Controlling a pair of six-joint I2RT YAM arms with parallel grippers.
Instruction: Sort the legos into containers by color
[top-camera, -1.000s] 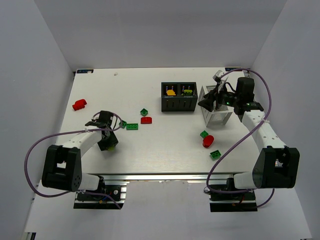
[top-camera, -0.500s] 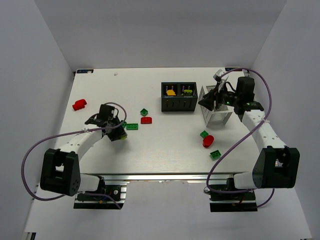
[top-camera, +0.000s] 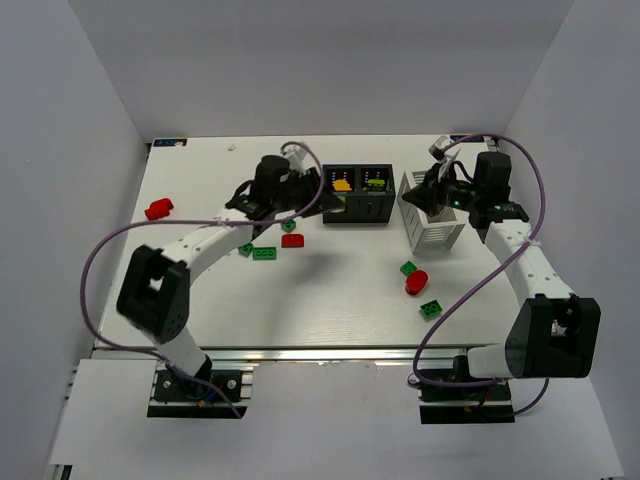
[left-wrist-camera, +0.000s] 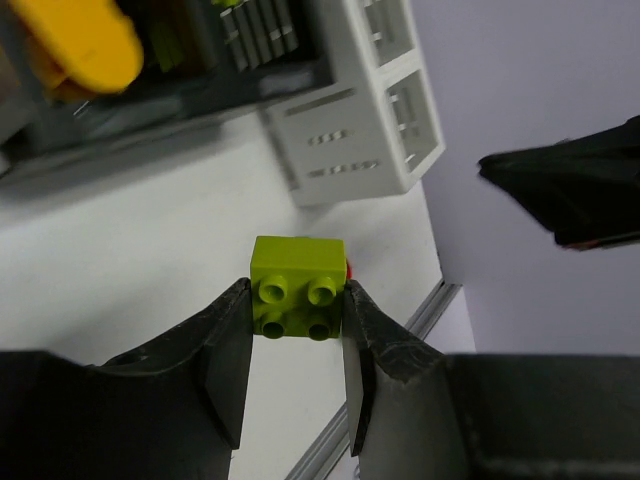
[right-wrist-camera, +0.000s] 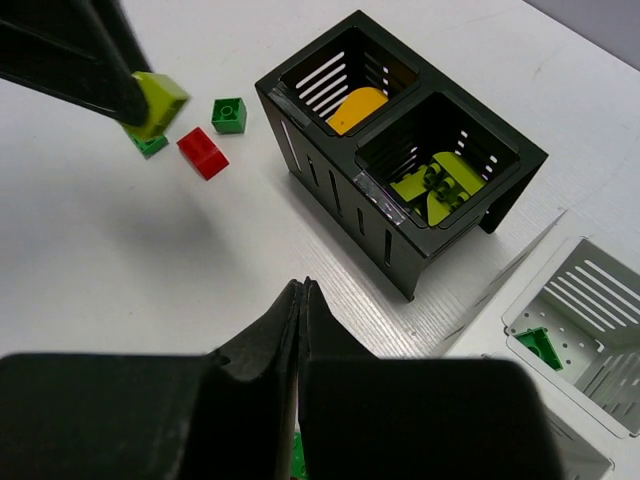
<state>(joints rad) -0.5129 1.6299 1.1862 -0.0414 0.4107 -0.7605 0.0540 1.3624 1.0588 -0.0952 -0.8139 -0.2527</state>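
My left gripper (left-wrist-camera: 298, 300) is shut on a lime lego brick (left-wrist-camera: 298, 285) and holds it in the air just left of the black box (top-camera: 356, 195). From the right wrist view the same lime brick (right-wrist-camera: 156, 100) hangs above loose green (right-wrist-camera: 229, 115) and red (right-wrist-camera: 203, 153) legos. The black box (right-wrist-camera: 400, 235) holds a yellow-orange piece (right-wrist-camera: 355, 108) in one compartment and lime pieces (right-wrist-camera: 435, 185) in the other. My right gripper (right-wrist-camera: 302, 288) is shut with nothing in it, hovering by the white basket (top-camera: 432, 232), which holds a green brick (right-wrist-camera: 540, 345).
Loose on the table: a red brick (top-camera: 158, 209) far left, green bricks (top-camera: 265, 253) and a red one (top-camera: 292, 240) near the left arm, and green bricks (top-camera: 408, 268), (top-camera: 431, 310) with a round red piece (top-camera: 417, 282) at the right.
The left arm swung from the near left of the table up to the black box, carrying the lime brick. The right gripper closed from open to shut beside the basket.
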